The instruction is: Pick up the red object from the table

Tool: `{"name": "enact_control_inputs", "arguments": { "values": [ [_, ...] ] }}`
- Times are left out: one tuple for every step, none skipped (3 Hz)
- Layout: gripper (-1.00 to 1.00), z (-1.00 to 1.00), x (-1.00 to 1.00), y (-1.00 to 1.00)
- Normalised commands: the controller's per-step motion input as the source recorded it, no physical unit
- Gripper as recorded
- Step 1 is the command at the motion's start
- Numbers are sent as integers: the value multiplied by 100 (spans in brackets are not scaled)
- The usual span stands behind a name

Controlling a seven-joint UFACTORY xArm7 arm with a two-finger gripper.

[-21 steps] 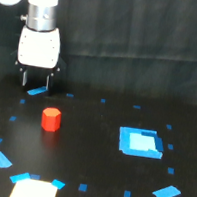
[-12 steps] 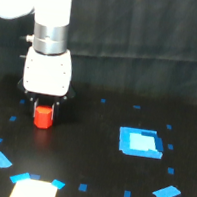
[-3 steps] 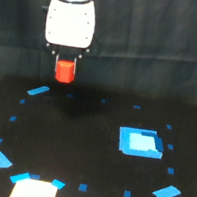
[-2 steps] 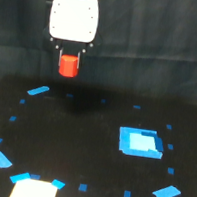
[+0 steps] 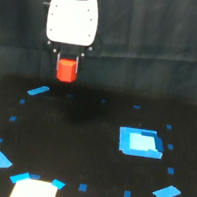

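Dark curtain behind, black bench below, scattered all over with little blue tape marks. And there's the red object, a small red-orange block, clear of the bench and up against the curtain backdrop, well above the surface, with nothing under it but air. The gripper has it: two short dark fingers closed in on either side of the block, pinching it, the lower half of the block poking out beneath the fingertips. No daylight between fingers and block that I can make out, so call it closed firmly on the piece. Above sits the white gripper body, wider than the block, hanging straight down.

So by my reading the lift is the step in hand, and the pick-up looks all but done. What's next calls for little: keep the squeeze steady and hold the height, no tilting. Off toward the exterior view's right lies the bright blue rectangle, well apart from the action.
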Motion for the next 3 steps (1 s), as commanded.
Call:
{"name": "enact_control_inputs", "arguments": {
  "values": [
    [-100,25,-40,-50],
    [-100,18,15,67],
    [-100,13,3,54]
  ]
}}
